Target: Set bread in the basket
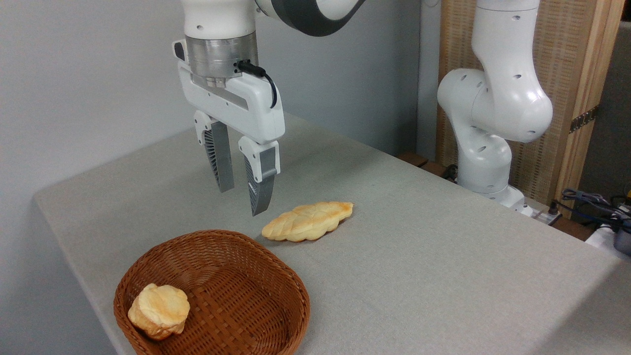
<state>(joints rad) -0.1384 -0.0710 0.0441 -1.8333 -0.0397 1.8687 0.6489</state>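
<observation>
The bread (308, 221), a long flat pale golden loaf with a braided top and browned tips, lies on the grey table just right of and behind the basket. The basket (256, 266), round, shallow and of brown wicker, stands at the front left. My gripper (242, 201) hangs open in the air above the basket's far rim, to the left of the bread and apart from it. Nothing is between its fingers.
A small chunky round bun (159, 310) lies inside the basket at its left wall. The arm's white base (485, 162) stands at the table's far right, with cables (591, 202) beyond it. The table's left edge (74, 256) runs close to the basket.
</observation>
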